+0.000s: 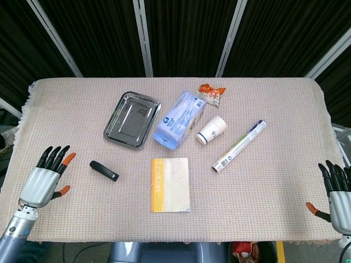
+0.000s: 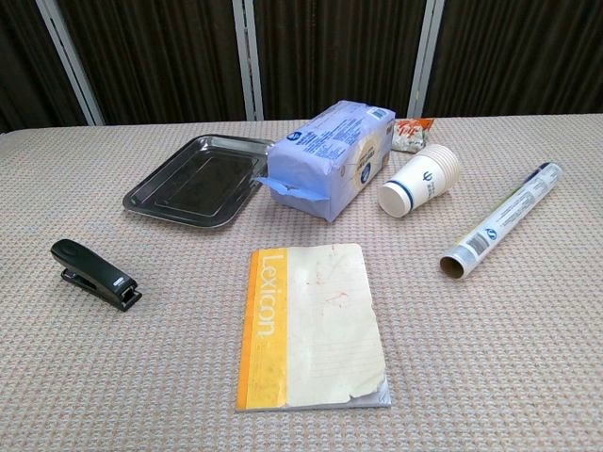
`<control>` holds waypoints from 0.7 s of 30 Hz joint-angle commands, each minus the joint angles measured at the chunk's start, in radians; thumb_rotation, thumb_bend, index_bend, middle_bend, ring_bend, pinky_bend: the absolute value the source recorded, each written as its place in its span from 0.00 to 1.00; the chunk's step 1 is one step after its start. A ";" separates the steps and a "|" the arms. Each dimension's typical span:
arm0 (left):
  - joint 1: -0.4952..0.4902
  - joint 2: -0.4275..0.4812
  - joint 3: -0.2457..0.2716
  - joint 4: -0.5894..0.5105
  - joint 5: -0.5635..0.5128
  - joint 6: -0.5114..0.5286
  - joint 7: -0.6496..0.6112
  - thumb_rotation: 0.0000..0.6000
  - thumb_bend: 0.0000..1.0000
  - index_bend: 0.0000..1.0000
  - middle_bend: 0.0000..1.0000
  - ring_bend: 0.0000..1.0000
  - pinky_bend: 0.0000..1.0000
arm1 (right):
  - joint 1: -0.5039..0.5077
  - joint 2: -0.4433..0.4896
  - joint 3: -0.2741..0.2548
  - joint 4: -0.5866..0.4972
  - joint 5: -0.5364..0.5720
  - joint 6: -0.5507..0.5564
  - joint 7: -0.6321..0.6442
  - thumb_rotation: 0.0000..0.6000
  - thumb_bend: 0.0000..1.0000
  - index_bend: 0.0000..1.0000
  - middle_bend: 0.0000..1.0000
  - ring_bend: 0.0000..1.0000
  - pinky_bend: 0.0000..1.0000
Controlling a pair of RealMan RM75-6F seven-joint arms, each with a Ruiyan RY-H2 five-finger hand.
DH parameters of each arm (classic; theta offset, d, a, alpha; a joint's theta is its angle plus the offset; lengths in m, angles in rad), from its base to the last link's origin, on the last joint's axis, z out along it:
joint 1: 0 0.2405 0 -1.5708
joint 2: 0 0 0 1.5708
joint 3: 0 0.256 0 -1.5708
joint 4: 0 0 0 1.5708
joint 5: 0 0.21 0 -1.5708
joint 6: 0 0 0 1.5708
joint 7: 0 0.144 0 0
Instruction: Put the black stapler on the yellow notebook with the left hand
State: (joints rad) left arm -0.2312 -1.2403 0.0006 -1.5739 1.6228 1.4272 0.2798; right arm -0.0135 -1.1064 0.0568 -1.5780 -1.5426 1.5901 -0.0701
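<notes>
The black stapler (image 1: pixel 104 170) (image 2: pixel 94 273) lies on the tablecloth, left of the yellow notebook (image 1: pixel 170 184) (image 2: pixel 311 325), a clear gap between them. The notebook lies flat near the front middle, its yellow spine strip on the left. My left hand (image 1: pixel 46 178) hovers at the table's front left, a short way left of the stapler, fingers spread and holding nothing. My right hand (image 1: pixel 335 194) is at the far right edge, fingers apart and empty. Neither hand shows in the chest view.
A steel tray (image 1: pixel 132 120) (image 2: pixel 196 182) sits behind the stapler. A blue tissue pack (image 1: pixel 181 119) (image 2: pixel 334 159), a tipped stack of paper cups (image 1: pixel 212 130) (image 2: pixel 421 181), a snack packet (image 1: pixel 211 93) (image 2: pixel 410 133) and a rolled tube (image 1: pixel 239 146) (image 2: pixel 501 222) lie behind and right of the notebook.
</notes>
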 commanded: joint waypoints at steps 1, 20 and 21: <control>-0.001 -0.001 0.000 0.001 0.001 -0.002 -0.002 1.00 0.12 0.12 0.00 0.00 0.00 | 0.000 -0.001 0.001 0.002 0.003 -0.001 0.000 1.00 0.06 0.00 0.00 0.00 0.00; -0.101 -0.002 0.007 0.097 0.016 -0.162 -0.077 1.00 0.15 0.33 0.00 0.00 0.00 | 0.010 -0.016 0.007 0.009 0.036 -0.034 -0.028 1.00 0.06 0.00 0.00 0.00 0.00; -0.108 -0.012 0.005 0.109 0.016 -0.169 -0.077 1.00 0.16 0.34 0.00 0.00 0.00 | 0.011 -0.016 0.007 0.009 0.036 -0.034 -0.027 1.00 0.06 0.00 0.00 0.00 0.00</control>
State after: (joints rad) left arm -0.3275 -1.2401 0.0087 -1.4787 1.6386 1.2700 0.2054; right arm -0.0029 -1.1221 0.0636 -1.5693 -1.5070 1.5561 -0.0973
